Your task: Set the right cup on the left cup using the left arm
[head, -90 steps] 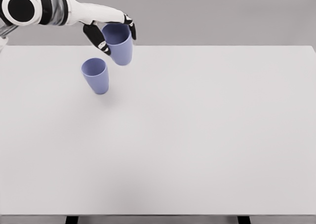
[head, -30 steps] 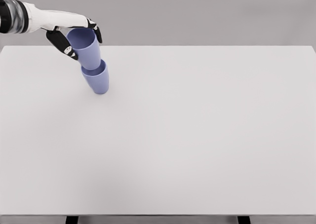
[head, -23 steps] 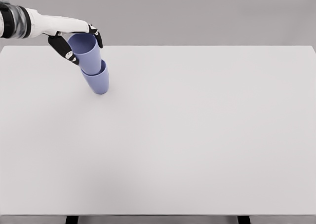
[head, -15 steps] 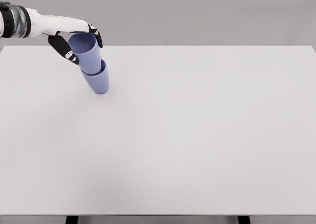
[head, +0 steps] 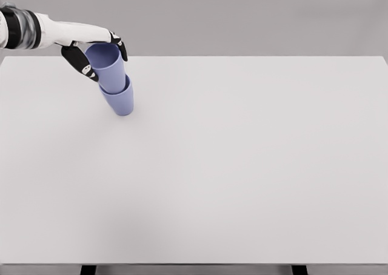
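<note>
The top cup point(head: 110, 68) sits partly down inside the bottom cup point(head: 120, 102) near the far left of the white table point(head: 242, 166). Its open mouth points up, and its long way leans a little to the left. The left hand point(head: 97, 51) wraps its fingers around the top cup's rim, probably to keep it steady while it slides in. The right arm is not in view.

Table point(head: 242, 166) was just a big plain white slab, dark legs poking out at the near edge. Only two blue cups point(head: 120, 102) sat on it, far left corner.
</note>
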Tool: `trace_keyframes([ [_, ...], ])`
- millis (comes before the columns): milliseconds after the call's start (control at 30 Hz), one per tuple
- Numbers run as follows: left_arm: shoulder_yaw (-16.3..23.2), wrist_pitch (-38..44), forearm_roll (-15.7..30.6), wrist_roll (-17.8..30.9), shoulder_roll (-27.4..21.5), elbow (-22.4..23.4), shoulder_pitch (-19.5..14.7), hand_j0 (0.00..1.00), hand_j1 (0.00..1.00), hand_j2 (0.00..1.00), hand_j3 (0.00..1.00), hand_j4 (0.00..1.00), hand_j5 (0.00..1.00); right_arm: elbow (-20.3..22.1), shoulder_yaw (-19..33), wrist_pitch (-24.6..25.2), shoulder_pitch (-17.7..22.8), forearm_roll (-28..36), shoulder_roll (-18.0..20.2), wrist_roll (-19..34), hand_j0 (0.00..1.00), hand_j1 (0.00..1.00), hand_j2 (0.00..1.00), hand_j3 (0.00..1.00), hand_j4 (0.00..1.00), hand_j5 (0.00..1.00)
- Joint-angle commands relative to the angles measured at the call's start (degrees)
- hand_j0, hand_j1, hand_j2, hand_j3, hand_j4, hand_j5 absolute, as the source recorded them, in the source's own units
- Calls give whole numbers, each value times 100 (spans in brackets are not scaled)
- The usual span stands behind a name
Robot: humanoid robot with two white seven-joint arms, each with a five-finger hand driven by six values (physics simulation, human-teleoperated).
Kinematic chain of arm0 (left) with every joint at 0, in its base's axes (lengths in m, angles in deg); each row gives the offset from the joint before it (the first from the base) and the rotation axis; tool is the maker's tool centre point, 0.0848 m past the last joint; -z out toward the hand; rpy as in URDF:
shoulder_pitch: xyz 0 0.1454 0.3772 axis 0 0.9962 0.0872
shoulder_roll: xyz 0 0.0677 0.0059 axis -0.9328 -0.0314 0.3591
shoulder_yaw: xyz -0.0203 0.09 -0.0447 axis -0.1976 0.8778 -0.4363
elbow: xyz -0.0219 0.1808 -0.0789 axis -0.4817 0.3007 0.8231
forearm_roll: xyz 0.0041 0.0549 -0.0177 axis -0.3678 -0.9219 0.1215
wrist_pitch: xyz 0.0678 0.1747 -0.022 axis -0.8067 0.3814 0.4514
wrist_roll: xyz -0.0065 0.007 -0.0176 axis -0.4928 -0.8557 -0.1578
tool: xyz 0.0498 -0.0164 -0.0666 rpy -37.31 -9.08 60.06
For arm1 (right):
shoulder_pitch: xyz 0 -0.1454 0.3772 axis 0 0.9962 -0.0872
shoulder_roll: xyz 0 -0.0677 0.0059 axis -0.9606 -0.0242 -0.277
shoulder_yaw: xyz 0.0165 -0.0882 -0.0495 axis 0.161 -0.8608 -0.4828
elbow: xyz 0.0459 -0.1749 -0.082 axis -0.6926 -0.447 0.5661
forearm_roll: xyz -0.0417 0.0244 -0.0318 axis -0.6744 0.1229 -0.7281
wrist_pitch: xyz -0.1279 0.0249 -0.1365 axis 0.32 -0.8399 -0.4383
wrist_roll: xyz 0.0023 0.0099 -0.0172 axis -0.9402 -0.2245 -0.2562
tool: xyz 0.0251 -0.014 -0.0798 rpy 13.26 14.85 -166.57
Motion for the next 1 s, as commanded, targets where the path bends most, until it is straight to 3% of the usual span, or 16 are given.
trace_keyframes([
  [0, -10, 0, 3, -4, 8, 19, 0, 58, 58, 58, 58, 58, 58, 0, 1, 0, 0, -2, 0, 1, 100, 100, 100, 100, 100, 100],
  [167, -10, 0, 2, -4, 17, 10, 0, 60, 60, 60, 60, 60, 60, 0, 1, 0, 0, 6, 0, 1, 100, 100, 100, 100, 100, 100],
  [433, -10, -9, 3, -4, 17, 10, 0, 80, 80, 80, 80, 80, 80, 0, 1, 0, 0, -2, 0, 1, 100, 100, 100, 100, 100, 100],
  [967, -36, 0, 3, -4, 34, 10, 0, 85, 85, 85, 85, 85, 85, 0, 1, 0, 0, -2, 0, 1, 100, 100, 100, 100, 100, 100],
])
